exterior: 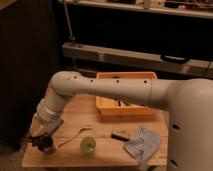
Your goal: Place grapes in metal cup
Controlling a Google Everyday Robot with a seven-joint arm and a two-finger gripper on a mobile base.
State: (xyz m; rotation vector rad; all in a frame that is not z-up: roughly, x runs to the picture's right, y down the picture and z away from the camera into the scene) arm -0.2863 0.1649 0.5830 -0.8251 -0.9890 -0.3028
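Note:
The metal cup [47, 147] stands at the front left corner of the wooden table [107, 152], dark and partly hidden by my arm. My gripper [41, 140] hangs at the end of the white arm, right over or at the cup's mouth. A dark lump sits at the gripper's tip, and I cannot tell whether it is the grapes. No grapes lie anywhere else on the table.
A translucent green cup [88, 145] stands right of the metal cup, with a pale spoon [72, 137] between them. A yellow tray [127, 96] is at the back. A small black object [120, 136] and a blue cloth [143, 143] lie at the right.

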